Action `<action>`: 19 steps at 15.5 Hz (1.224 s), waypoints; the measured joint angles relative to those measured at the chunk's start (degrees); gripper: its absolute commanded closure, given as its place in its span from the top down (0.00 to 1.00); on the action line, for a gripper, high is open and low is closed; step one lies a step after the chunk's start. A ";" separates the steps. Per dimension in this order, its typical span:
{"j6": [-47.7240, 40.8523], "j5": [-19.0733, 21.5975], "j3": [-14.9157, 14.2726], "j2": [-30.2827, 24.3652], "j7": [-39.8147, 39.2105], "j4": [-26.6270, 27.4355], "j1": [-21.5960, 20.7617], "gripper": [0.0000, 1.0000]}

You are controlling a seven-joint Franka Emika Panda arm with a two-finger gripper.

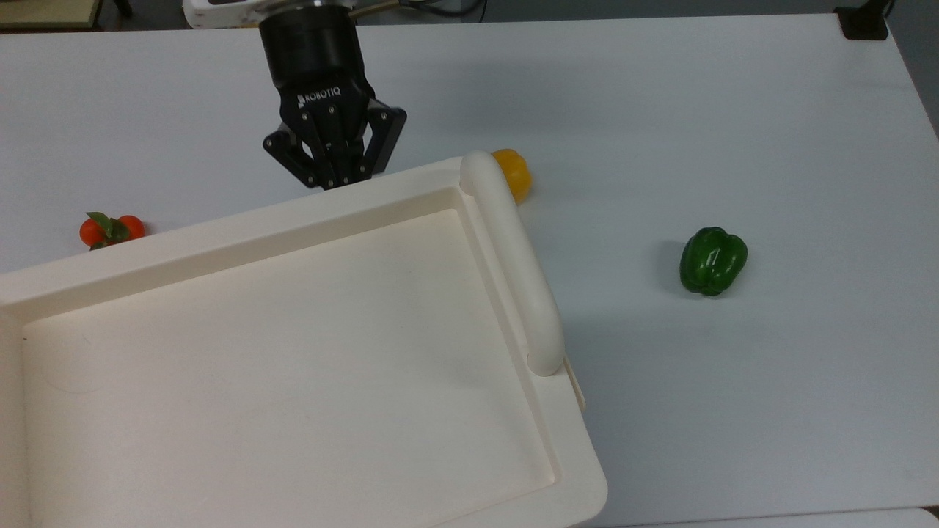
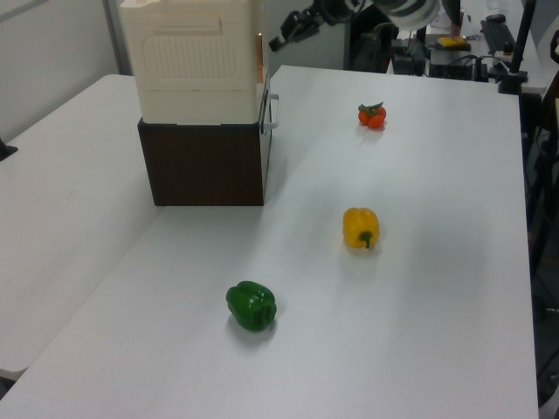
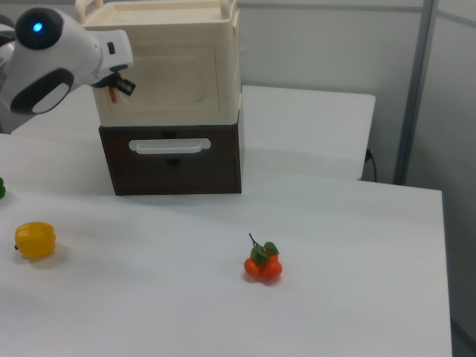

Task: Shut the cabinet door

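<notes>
End effector [image 1: 334,180] fingers closed, tips cut off by cabinet top [image 1: 293,352] (door [image 3: 167,74] flush).

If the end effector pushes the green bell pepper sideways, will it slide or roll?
The green bell pepper lies on its side on the smooth white table, so it would probably roll, but unevenly, because its lobes are bumpy. Its glossy skin looks slippery, so a push off centre may spin it away.
</notes>
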State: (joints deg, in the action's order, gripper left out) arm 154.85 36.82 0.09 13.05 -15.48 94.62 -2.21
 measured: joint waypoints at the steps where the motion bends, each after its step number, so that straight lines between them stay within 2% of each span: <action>1: -5.28 0.00 -0.78 -1.44 -0.31 0.56 0.61 0.34; 3: -15.92 -0.78 -3.24 -4.04 -1.03 1.14 1.44 0.58; 4: -20.64 -2.63 -4.45 -5.21 -1.05 1.31 1.68 0.79; 5: -24.96 -4.69 -5.40 -6.34 -0.88 1.50 1.87 0.93; 6: -29.25 -6.79 -6.36 -7.38 -0.14 1.68 1.94 1.00; 10: -43.60 -16.47 -9.46 -10.68 6.06 1.84 1.93 1.00; 14: -51.74 -23.28 -9.71 -13.83 13.48 1.31 1.70 1.00; 17: -59.15 -27.41 -8.77 -15.97 19.35 -0.76 1.21 1.00; 19: -63.19 -29.81 -6.05 -17.08 21.84 -1.82 1.14 1.00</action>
State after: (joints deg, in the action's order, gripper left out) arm 91.66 7.01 -5.95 -4.03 6.36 92.81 -1.07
